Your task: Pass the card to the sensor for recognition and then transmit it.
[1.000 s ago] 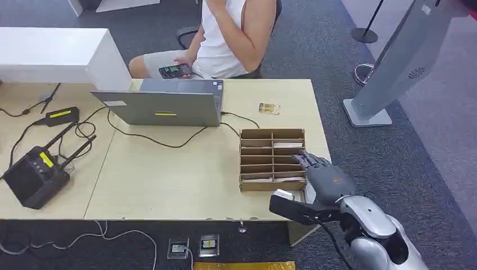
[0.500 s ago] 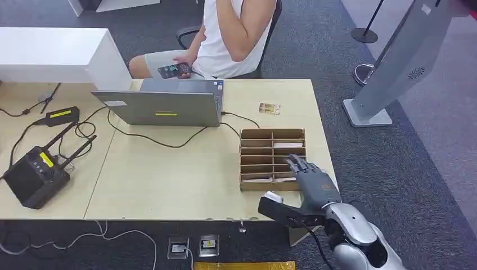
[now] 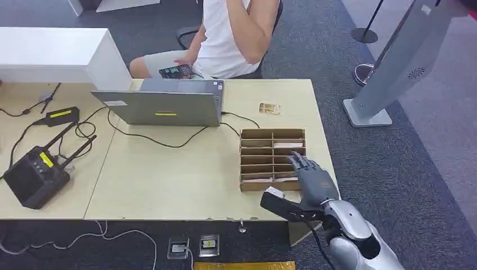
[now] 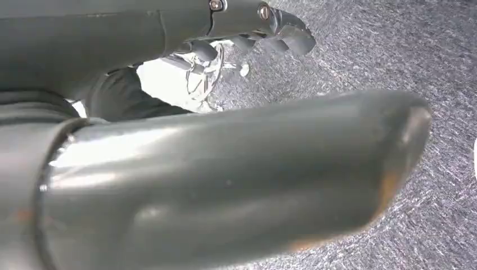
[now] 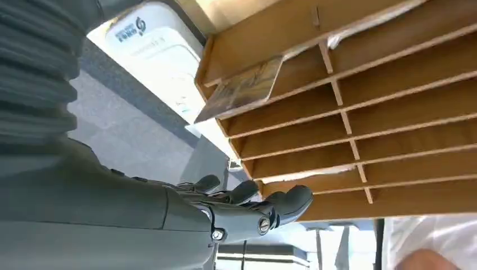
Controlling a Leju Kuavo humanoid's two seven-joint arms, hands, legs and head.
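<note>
Reaching over the cardboard organizer point(image 3: 273, 159), my right robot hand point(image 3: 312, 179) has slid inward from the surface's edge since a second ago, fingers apart and holding nothing. That puts me on approach for the pick, I judge. One card point(image 5: 246, 89) juts from a slot at the organizer's near end, apart from my fingertips point(image 5: 292, 199).

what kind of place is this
Probably an office or reception desk set up for card handling: a wooden table with a laptop, a cardboard card sorter, grey carpet, and a person seated behind.
</note>
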